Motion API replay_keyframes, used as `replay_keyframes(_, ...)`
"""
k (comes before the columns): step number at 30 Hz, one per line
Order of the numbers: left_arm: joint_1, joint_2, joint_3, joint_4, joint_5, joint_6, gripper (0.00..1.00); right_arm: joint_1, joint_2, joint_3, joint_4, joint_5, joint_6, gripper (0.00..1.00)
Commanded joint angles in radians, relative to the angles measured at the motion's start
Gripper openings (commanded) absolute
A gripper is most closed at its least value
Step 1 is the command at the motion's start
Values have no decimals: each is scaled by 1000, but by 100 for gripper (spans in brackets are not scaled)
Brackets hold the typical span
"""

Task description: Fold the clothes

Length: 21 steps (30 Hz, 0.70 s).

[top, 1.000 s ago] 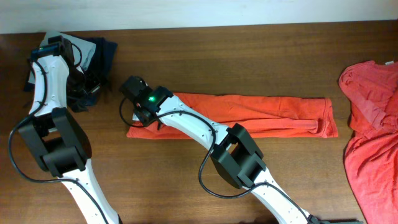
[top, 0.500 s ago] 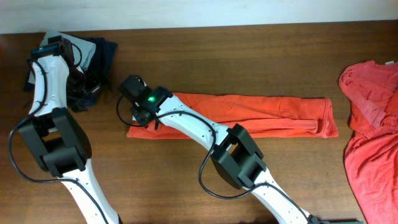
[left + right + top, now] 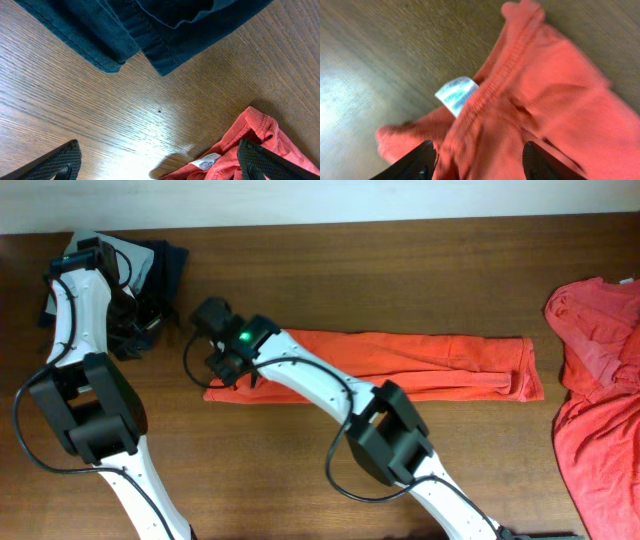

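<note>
Right hand first: its fingers are spread apart, straddling the bunched collar end of the orange-red T-shirt. The cloth sits between them, but they're not clamped on it as far as I can see. Just above the fingers, the small white neck label pokes out beside the ribbed collar; it's kinda blurry, so no reading it. From overhead, that shirt is folded into a long narrow strip lying across the middle of the wooden table, with the right hand at its left end.

Left hand is wide open with nothing in it, hanging over bare wood. It's near the rear left corner, between the dark navy garment and that same collar end of the strip.

A second orange-red T-shirt is crumpled at the right edge of the table, close to the strip and not folded.
</note>
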<state>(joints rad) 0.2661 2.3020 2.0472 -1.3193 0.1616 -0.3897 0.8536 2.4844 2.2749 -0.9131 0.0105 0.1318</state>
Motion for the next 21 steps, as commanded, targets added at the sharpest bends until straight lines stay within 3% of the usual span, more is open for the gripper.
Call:
replay_keyframes(1, 1, -6, 13, 0, 7, -6, 99, -54, -158, 45, -39, -13, 6, 61)
replay_keyframes(2, 1, -6, 13, -1, 7, -6, 99, -65, -170, 45, -62, -32, 16, 61)
replay_keyframes(4, 1, -6, 13, -1, 7, -7, 99, -87, -175, 44, -105, -109, 19, 47)
replay_keyframes(5, 1, -6, 13, -1, 7, -6, 99, -95, -172, 42, -121, -152, 19, 32)
replay_keyframes(6, 1, -6, 13, 0, 7, -6, 99, -100, -167, 32, -132, -192, 19, 11)
replay_keyframes(7, 1, -6, 13, -1, 7, -6, 99, -102, -157, 14, -144, -239, 19, 4)
replay_keyframes(21, 1, -6, 13, -1, 7, -6, 99, -42, -95, -243, 13, -410, 18, 4)
